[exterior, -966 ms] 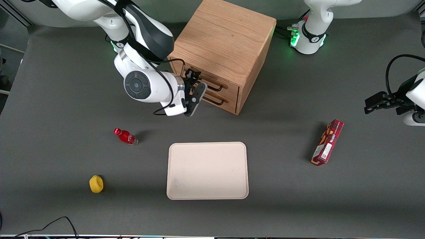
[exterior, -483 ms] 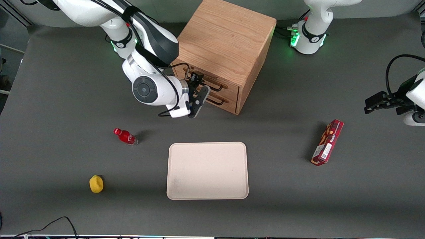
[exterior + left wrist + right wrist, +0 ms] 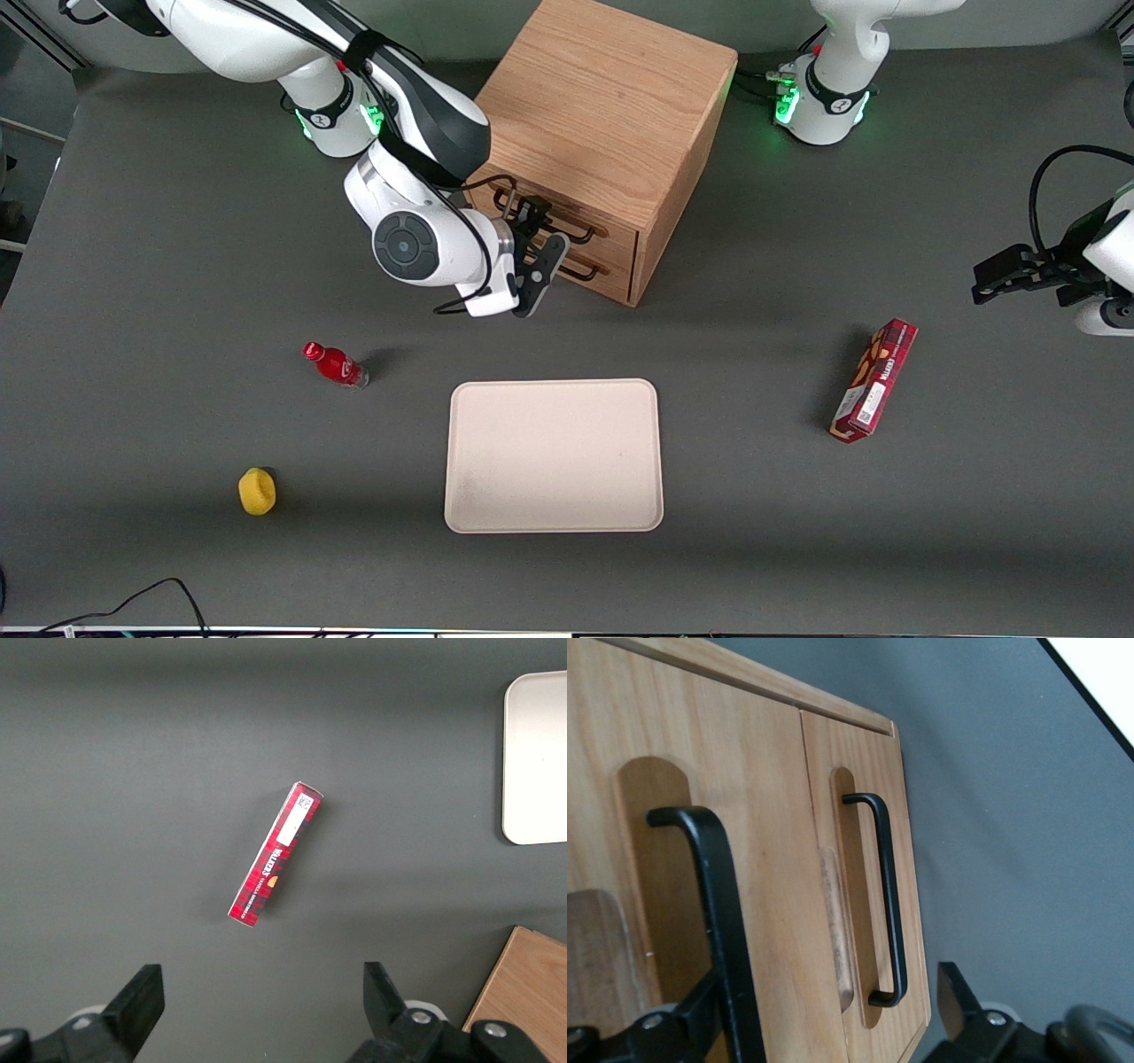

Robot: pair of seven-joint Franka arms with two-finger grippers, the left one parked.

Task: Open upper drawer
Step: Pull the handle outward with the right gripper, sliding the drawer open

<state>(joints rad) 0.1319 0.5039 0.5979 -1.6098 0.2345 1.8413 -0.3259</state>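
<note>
The upper drawer (image 3: 567,223) sits shut, flush in the wooden cabinet (image 3: 602,115), directly before the claw (image 3: 542,237). We find the claw with its fingers apart, one on each side of the drawer's black bar handle (image 3: 713,904), not clamped on it. The bottom drawer (image 3: 864,895) lies just beneath, also shut, its own handle (image 3: 886,912) untouched. On the tabletop (image 3: 797,532), nearer the front camera than the claw, we note a beige tray (image 3: 554,456), a red bottle (image 3: 336,364) and a yellow object (image 3: 257,491). A red box (image 3: 873,380) lies toward the parked arm's end.
</note>
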